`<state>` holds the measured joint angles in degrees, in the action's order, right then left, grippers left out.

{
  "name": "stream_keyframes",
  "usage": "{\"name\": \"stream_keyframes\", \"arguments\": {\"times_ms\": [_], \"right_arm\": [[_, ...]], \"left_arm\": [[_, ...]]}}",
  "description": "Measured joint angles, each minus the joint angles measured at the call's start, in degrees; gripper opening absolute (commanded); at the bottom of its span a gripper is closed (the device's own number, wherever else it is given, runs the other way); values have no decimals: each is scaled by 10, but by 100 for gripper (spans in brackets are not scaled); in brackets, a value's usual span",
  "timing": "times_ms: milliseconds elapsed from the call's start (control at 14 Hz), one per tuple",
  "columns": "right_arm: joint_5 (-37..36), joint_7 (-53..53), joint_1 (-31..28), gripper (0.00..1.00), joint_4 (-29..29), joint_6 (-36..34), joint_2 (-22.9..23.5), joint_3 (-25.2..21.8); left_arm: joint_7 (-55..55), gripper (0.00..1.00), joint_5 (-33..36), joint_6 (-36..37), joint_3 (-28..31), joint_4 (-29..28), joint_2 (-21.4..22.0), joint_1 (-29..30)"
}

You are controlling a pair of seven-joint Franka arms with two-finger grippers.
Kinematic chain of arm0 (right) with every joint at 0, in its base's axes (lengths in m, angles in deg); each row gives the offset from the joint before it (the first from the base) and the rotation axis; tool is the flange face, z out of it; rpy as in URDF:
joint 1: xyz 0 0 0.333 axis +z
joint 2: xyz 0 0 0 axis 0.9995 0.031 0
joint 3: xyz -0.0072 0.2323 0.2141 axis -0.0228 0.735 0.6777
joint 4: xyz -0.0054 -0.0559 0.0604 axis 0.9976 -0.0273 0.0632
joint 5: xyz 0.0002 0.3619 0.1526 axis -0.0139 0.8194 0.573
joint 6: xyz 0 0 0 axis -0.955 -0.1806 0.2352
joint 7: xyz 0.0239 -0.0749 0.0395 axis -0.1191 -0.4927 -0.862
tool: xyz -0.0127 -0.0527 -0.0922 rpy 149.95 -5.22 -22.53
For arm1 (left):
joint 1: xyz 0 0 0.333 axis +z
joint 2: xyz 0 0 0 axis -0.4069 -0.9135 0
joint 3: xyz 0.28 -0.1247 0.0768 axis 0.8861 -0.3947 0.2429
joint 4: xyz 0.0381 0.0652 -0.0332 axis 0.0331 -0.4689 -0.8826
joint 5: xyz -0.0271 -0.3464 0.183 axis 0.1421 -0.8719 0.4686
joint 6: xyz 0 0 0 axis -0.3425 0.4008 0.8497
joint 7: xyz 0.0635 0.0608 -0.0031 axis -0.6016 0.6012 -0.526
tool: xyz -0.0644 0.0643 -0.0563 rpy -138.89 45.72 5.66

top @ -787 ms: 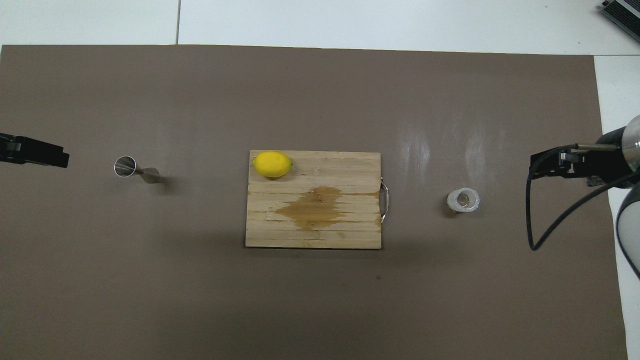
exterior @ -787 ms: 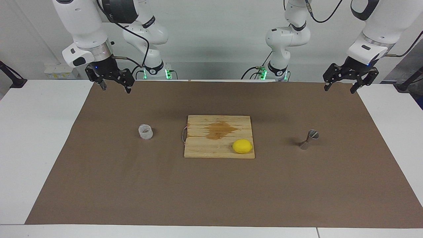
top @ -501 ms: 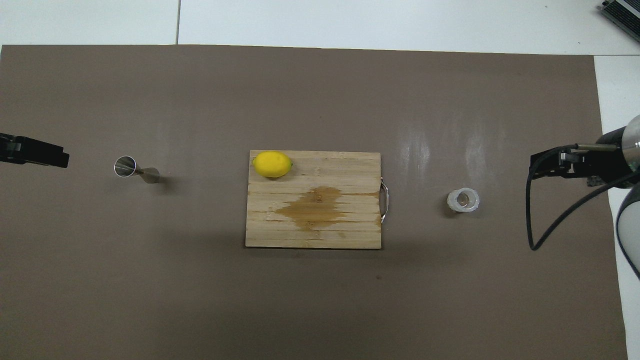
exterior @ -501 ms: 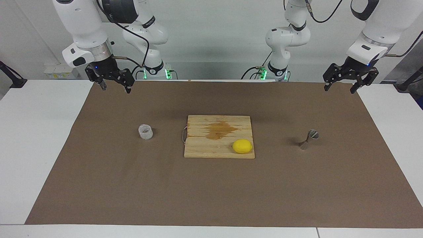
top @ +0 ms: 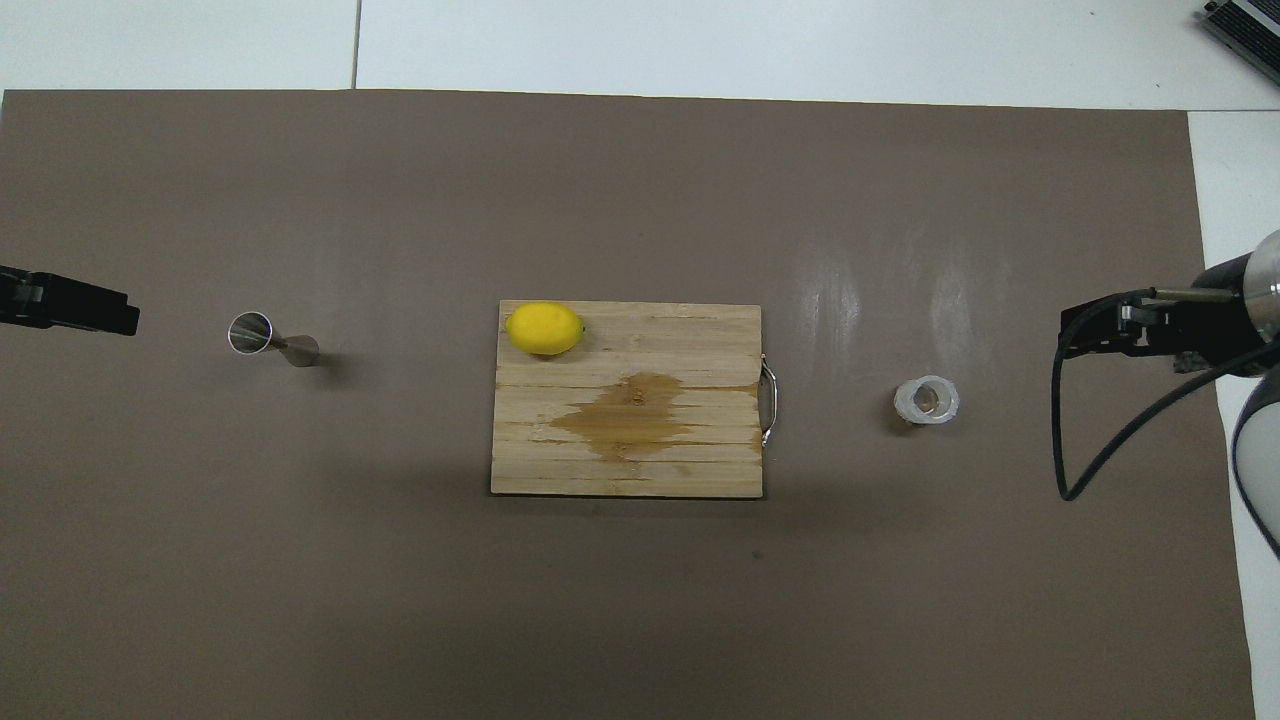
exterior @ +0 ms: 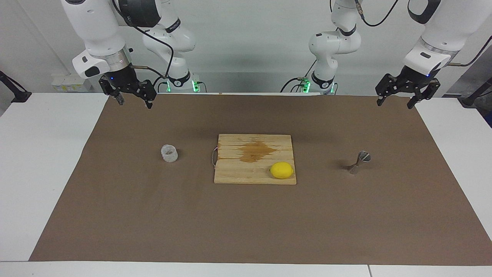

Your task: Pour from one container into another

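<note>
From my remote station: both arms wait, raised at opposite ends of the brown mat (exterior: 115, 215). L gripper (exterior: 396, 102) hangs near the middle of the mat's edge at its own end, fingers apart, empty. R gripper (exterior: 133, 102) hangs near the middle of the other end, fingers likewise apart, nothing held. Glass cup (exterior: 169, 153) stands upright on the mat toward the right arm's end; metal jigger (exterior: 359, 162) stands toward the left arm's end. Between them, a stained wooden board (exterior: 234, 175) w/ a lemon (exterior: 281, 170) on the board's corner farthest from the robots, toward the jigger.
</note>
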<state>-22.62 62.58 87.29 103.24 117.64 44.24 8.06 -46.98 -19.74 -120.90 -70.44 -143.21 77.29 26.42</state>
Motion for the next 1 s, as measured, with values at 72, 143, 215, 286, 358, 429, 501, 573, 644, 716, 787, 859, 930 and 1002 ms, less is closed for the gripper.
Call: {"name": "stream_keyframes", "arguments": {"times_ms": [72,143,215,286,358,429,501,573,644,716,787,859,930,1002], "right_arm": [[0,0,0,100,0,0,0,0],[0,0,0,100,0,0,0,0],[0,0,0,100,0,0,0,0],[0,0,0,100,0,0,0,0],[0,0,0,100,0,0,0,0],[0,0,0,100,0,0,0,0],[0,0,0,100,0,0,0,0],[0,0,0,100,0,0,0,0],[0,0,0,100,0,0,0,0],[0,0,0,100,0,0,0,0],[0,0,0,100,0,0,0,0],[0,0,0,100,0,0,0,0],[0,0,0,100,0,0,0,0],[0,0,0,100,0,0,0,0]], "left_arm": [[0,100,0,3,0,0,0,0],[-1,100,0,8,0,-1,0,0],[-6,100,0,14,0,-2,0,0],[-19,100,0,16,0,-2,-1,0],[-39,100,0,17,0,-3,-3,0],[-66,100,-3,17,0,-3,-7,0],[-95,100,-11,17,0,-3,-13,0],[-133,100,-24,17,0,-3,-22,0],[-174,100,-34,17,1,-3,-30,0],[-214,100,-40,17,2,-2,-39,1],[-246,100,-47,17,4,-1,-47,1],[-272,100,-61,17,6,0,-55,2],[-297,100,-83,18,10,1,-62,5],[-320,100,-106,20,11,1,-69,16]]}}
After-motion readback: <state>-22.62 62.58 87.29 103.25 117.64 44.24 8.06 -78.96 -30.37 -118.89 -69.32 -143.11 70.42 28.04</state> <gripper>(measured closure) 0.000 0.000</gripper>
